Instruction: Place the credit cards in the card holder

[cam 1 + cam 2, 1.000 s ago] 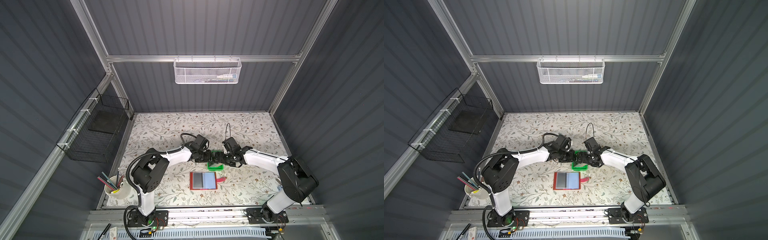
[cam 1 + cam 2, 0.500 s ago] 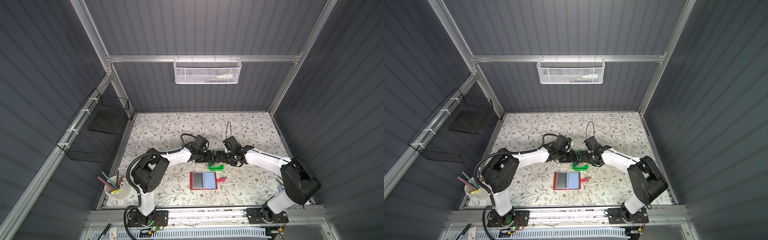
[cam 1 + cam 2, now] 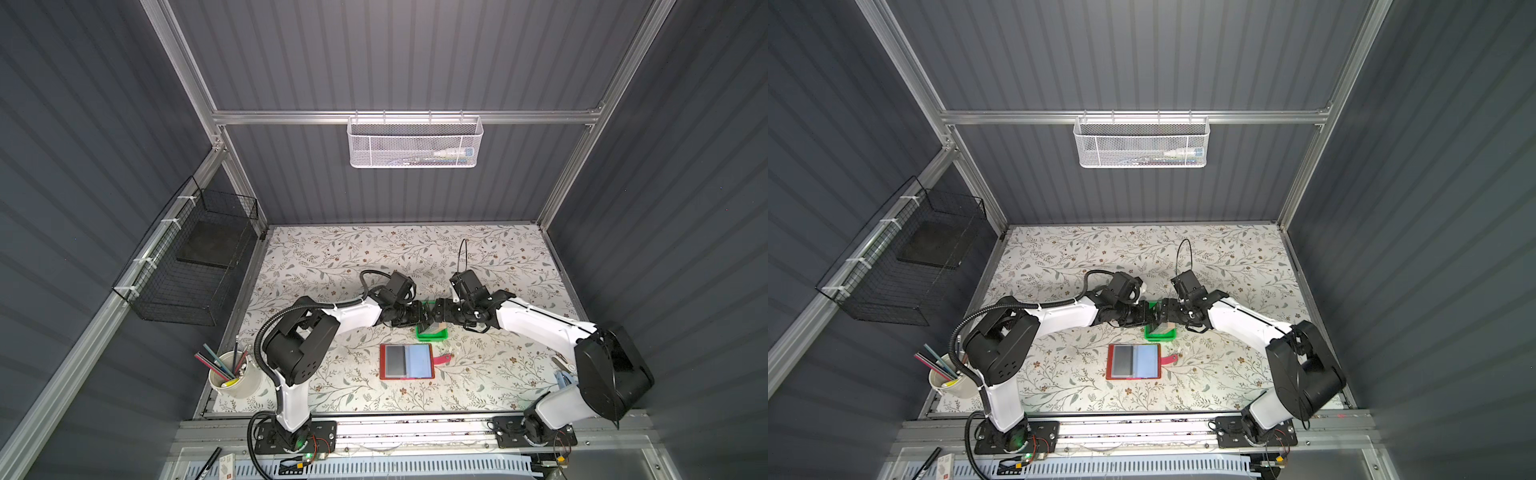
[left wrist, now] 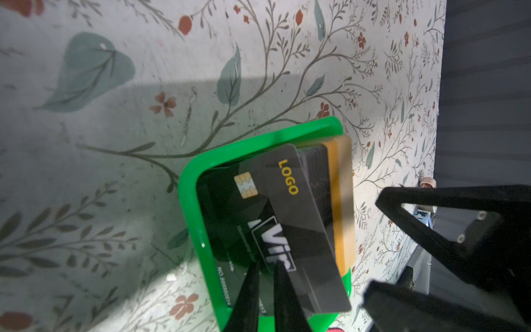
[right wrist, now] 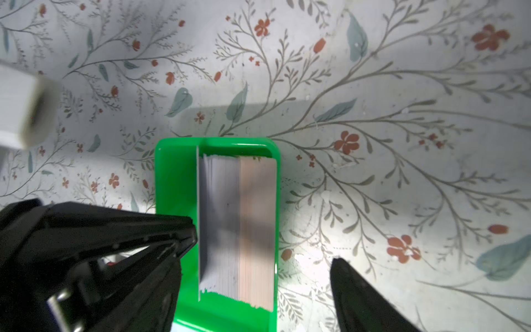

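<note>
Pick step in hand, I judge: left gripper (image 4: 267, 276) touches one black credit card (image 4: 301, 230) in the green tray (image 4: 189, 201), right gripper (image 4: 373, 245) stands open beside it; next I lift it clear, then carry it to the open card holder (image 3: 417, 359).

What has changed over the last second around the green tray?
The right gripper, open, has risen a little over the green tray. The left gripper stays put, touching a black card. The red card holder lies open, unmoved.
</note>
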You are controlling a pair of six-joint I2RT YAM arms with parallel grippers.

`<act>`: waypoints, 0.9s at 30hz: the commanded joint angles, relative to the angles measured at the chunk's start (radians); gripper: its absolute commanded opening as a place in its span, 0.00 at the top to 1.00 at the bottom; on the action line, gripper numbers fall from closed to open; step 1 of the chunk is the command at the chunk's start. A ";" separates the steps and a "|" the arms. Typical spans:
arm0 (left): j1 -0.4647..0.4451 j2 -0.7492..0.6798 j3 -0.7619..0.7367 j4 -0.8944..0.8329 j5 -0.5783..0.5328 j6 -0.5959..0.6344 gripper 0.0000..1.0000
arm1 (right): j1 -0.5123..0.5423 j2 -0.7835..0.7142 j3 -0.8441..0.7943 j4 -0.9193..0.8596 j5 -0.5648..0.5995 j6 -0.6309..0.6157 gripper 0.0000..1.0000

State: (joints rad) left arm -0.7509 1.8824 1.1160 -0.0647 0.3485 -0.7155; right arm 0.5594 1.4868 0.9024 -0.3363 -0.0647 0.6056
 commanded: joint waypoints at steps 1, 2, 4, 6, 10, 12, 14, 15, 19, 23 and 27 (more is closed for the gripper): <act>0.007 0.039 -0.028 -0.024 0.013 -0.012 0.86 | 0.010 -0.043 -0.024 0.014 -0.042 0.024 0.25; 0.008 0.038 -0.029 -0.022 0.014 -0.015 0.86 | 0.014 -0.049 -0.026 0.021 -0.056 0.031 0.30; 0.008 0.037 -0.033 -0.018 0.014 -0.017 0.86 | 0.021 -0.048 -0.026 0.034 -0.074 0.041 0.39; 0.007 0.035 -0.034 -0.018 0.013 -0.016 0.86 | 0.027 -0.034 -0.022 0.044 -0.085 0.044 0.50; 0.007 0.029 -0.037 -0.018 0.011 -0.016 0.86 | 0.038 0.005 -0.012 0.065 -0.099 0.043 0.61; 0.008 0.025 -0.037 -0.019 0.008 -0.017 0.87 | 0.044 0.025 -0.007 0.070 -0.097 0.044 0.65; 0.007 0.023 -0.038 -0.020 0.007 -0.017 0.87 | 0.046 0.040 -0.002 0.070 -0.093 0.043 0.67; 0.007 0.023 -0.039 -0.018 0.007 -0.016 0.87 | 0.048 0.047 0.000 0.069 -0.091 0.044 0.69; 0.007 0.022 -0.040 -0.017 0.009 -0.018 0.87 | 0.052 0.063 -0.002 0.078 -0.095 0.043 0.73; 0.007 0.017 -0.047 -0.012 0.010 -0.022 0.87 | 0.058 0.070 -0.002 0.082 -0.093 0.043 0.77; 0.008 0.012 -0.054 -0.001 0.014 -0.029 0.87 | 0.063 0.083 0.005 0.084 -0.092 0.043 0.82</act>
State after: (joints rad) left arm -0.7464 1.8835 1.0966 -0.0223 0.3683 -0.7364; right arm 0.6155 1.5486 0.8913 -0.2550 -0.1574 0.6498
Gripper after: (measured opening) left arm 0.133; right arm 0.189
